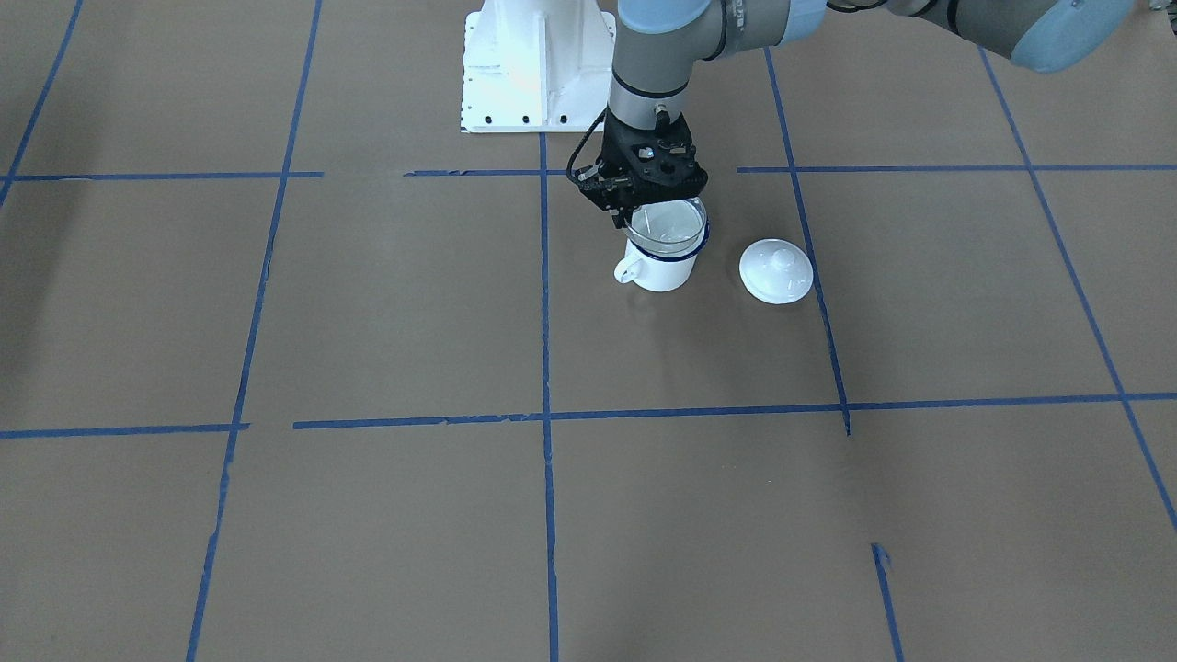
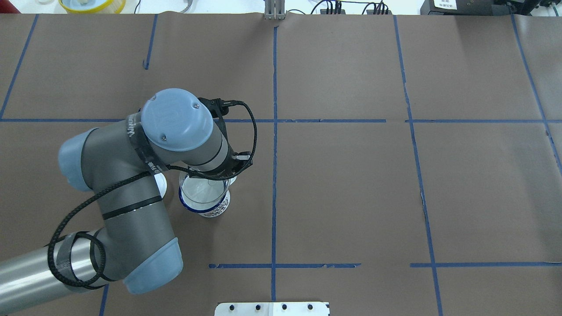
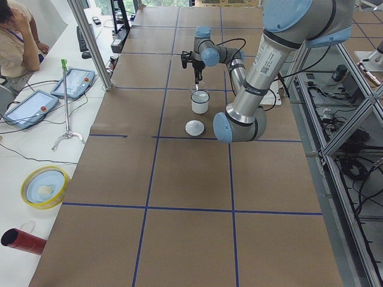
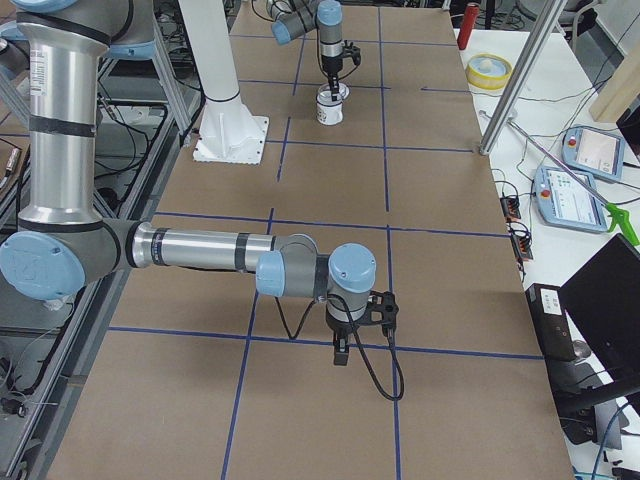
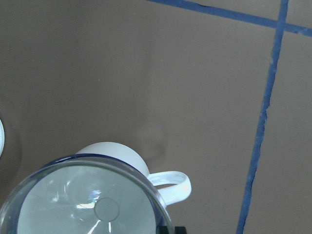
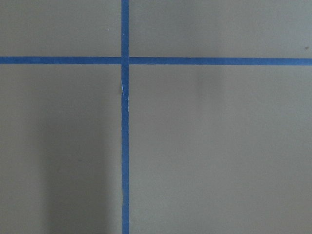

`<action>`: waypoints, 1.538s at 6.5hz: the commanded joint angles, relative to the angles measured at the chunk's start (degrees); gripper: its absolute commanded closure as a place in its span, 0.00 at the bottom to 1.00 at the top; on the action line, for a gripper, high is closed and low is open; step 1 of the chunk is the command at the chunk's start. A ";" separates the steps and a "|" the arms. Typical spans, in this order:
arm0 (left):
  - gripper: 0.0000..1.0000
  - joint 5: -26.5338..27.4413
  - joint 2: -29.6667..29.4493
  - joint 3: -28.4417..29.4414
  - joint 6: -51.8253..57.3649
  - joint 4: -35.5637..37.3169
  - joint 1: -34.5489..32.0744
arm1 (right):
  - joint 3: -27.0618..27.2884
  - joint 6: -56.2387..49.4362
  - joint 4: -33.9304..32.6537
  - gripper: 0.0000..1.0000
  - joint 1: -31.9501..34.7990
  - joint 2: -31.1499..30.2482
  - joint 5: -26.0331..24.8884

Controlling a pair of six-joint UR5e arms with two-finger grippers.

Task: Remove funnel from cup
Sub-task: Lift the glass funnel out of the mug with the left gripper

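The funnel (image 1: 669, 223) is small, clear and see-through, with a wide round rim. It sits in the mouth of a small white enamel cup (image 1: 658, 271) that has a dark blue rim and one white loop handle. The plastic is clear enough that, from the left wrist view, the cup's white inside and the small round opening of the spout show through it.

The funnel's wide mouth faces up and its short spout goes down into the cup, so its long axis stands about upright. Its rim is about as wide as the cup's and stands a little above the blue rim.

The cup stands upright on the brown paper-covered table (image 1: 368, 313), which is marked off by blue tape lines (image 1: 544, 303). It is in front of the robot's base, with its handle toward the robot's right.

The left gripper (image 1: 620, 217) points straight down over the cup, its fingers pinched on the funnel's rim at the handle side.

A white domed lid (image 1: 776, 270) lies knob up just beside the cup on the robot's left, apart from it.

The right gripper (image 4: 341, 352) hangs fingers down over the table near a crossing of tape lines, well apart from the cup. I cannot tell whether its fingers are parted or closed.
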 commanded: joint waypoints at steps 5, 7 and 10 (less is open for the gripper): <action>1.00 14.30 0.10 -4.61 -17.43 -6.72 -11.01 | 0.00 0.00 0.00 0.00 0.00 0.00 0.00; 1.00 21.70 0.46 5.45 -30.11 -25.06 -10.93 | 0.00 0.00 0.00 0.00 0.00 0.00 0.00; 1.00 29.80 1.16 26.98 -40.78 -52.32 -10.66 | 0.00 0.00 0.00 0.00 0.00 0.00 0.00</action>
